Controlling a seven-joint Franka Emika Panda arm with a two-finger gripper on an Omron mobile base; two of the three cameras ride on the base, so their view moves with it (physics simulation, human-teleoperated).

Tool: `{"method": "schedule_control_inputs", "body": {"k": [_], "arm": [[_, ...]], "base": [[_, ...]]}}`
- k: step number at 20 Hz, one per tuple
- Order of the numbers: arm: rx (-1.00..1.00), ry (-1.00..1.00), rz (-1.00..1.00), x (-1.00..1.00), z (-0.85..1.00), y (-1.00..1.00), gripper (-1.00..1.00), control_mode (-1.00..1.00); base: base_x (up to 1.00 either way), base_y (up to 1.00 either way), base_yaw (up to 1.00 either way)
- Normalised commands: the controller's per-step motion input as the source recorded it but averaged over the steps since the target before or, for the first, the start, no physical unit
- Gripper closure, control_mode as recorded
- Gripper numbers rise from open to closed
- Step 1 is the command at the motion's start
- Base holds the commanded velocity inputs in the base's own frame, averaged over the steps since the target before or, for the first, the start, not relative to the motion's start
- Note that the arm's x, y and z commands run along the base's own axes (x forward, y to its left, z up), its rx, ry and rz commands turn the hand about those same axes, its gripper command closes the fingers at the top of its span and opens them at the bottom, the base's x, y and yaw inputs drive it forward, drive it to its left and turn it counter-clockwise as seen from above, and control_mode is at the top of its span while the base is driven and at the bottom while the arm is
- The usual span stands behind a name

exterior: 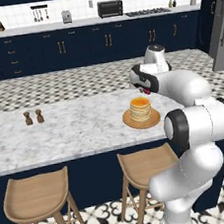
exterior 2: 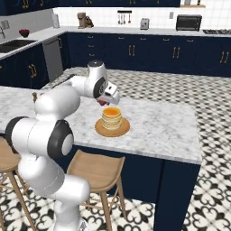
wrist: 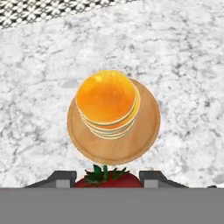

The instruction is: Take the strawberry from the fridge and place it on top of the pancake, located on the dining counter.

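The strawberry (wrist: pixel 114 180), red with a green leafy top, sits between my two fingertips (wrist: pixel 64 177) at the bottom of the hand view. My gripper (wrist: pixel 107 177) is shut on it and hovers just above the near side of the pancake (wrist: pixel 107 99), a golden stack on a round tan plate (wrist: pixel 146 131). From the base, my gripper (exterior: pixel 143 91) (exterior 2: pixel 104 103) hangs close over the pancake (exterior: pixel 141 108) (exterior 2: pixel 111 118) on the marble dining counter (exterior: pixel 71 131) (exterior 2: pixel 158 128). A slice of the grey fridge (exterior: pixel 222 36) stands at the far right.
Two small brown shakers (exterior: pixel 33 117) stand on the counter to the left. Wooden stools (exterior: pixel 37 195) (exterior: pixel 146 165) (exterior 2: pixel 97 169) line the counter's near side. Navy wall cabinets with appliances run along the back.
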Motion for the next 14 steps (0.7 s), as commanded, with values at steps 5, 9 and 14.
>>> {"method": "schedule_control_inputs", "body": {"k": [5,9,14], "arm": [[0.00,0.05,0.02,1.00,-0.39,0.00,1.00,-1.00],[0.00,0.00,0.03,0.51,-0.62,-0.01,1.00,-1.00],[-0.01,0.01,0.07,0.01,-0.45,-0.09,1.00,-1.00]], "base": [[0.00,0.00,0.00],[0.00,0.00,0.00],[0.00,0.00,0.00]]}}
